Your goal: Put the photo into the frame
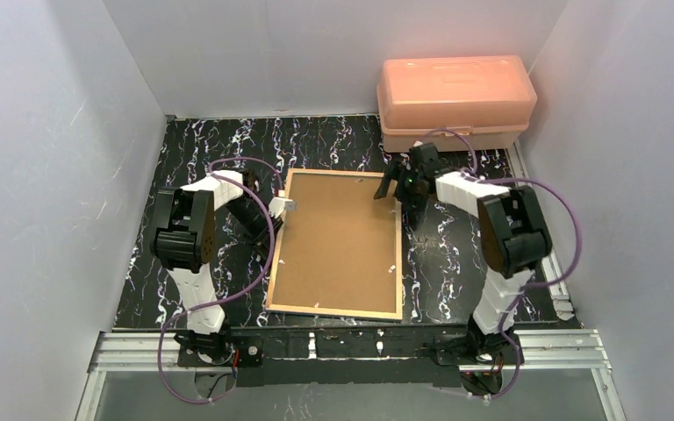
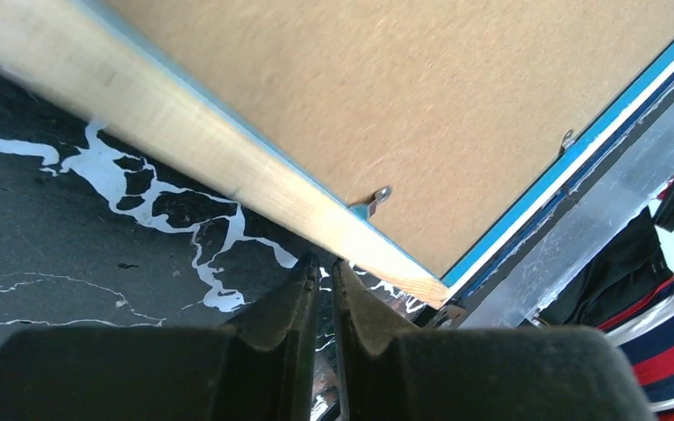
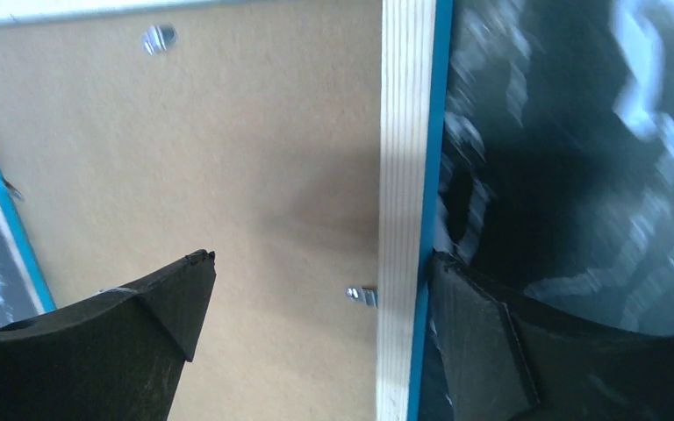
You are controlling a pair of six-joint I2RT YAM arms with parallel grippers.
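Left hand nearly closed, empty, at frame corner; right hand open astride its edge. Risk: squeeze skids frame across counter.

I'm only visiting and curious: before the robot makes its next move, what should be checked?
1. Frame lies back up on the table: ok.
2. Backing board sits inside the frame: ok.
3. Photo in place under the board: cannot tell, no photo shows in any view.
4. Right gripper open, straddling the frame's right edge: ok.
5. Left gripper empty, fingers almost together, beside the frame's left edge: ok.
6. Clip turned over the board: ok.
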